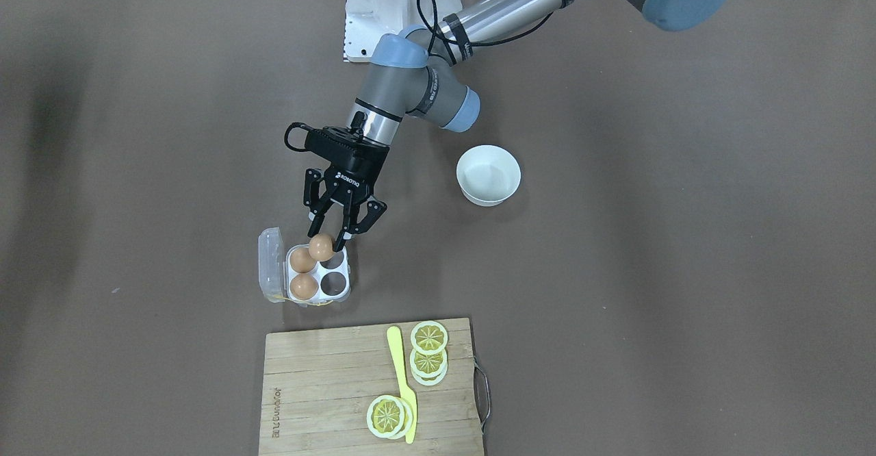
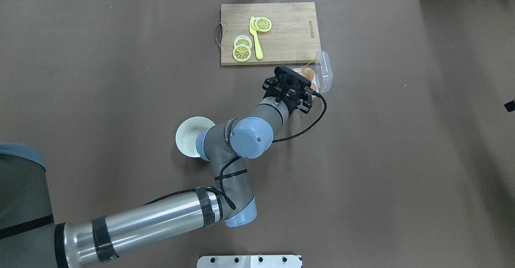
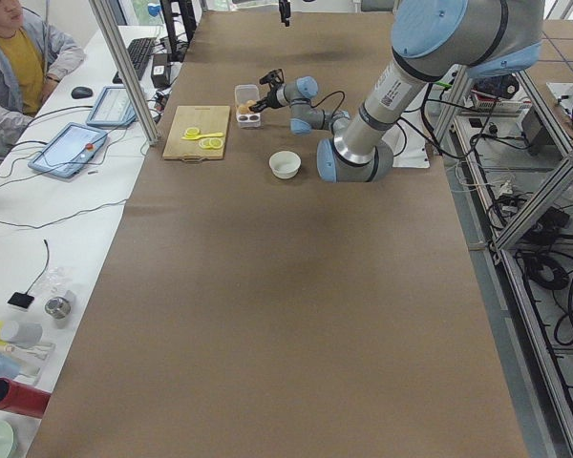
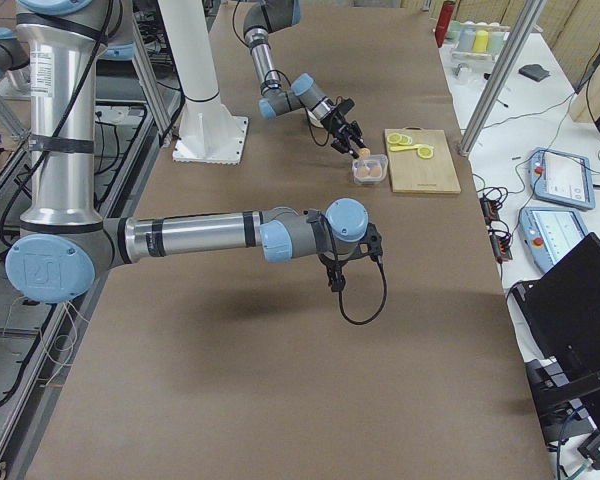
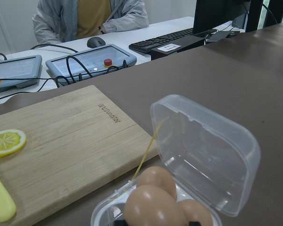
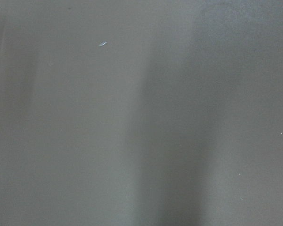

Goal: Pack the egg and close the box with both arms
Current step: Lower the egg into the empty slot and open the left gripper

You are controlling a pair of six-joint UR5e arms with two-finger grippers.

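My left gripper is shut on a light-brown egg and holds it just above the back cell of the clear box. The box stands open, its lid tilted up at the side. Two more eggs sit in its cells, and two cells are empty. In the left wrist view the held egg fills the bottom edge in front of the lid. My right gripper shows in the exterior left and right views, far from the box; I cannot tell its state.
A round white bowl stands beside the left arm's wrist. A wooden cutting board with lemon slices and a yellow knife lies just beyond the box. An operator sits past the table's far edge.
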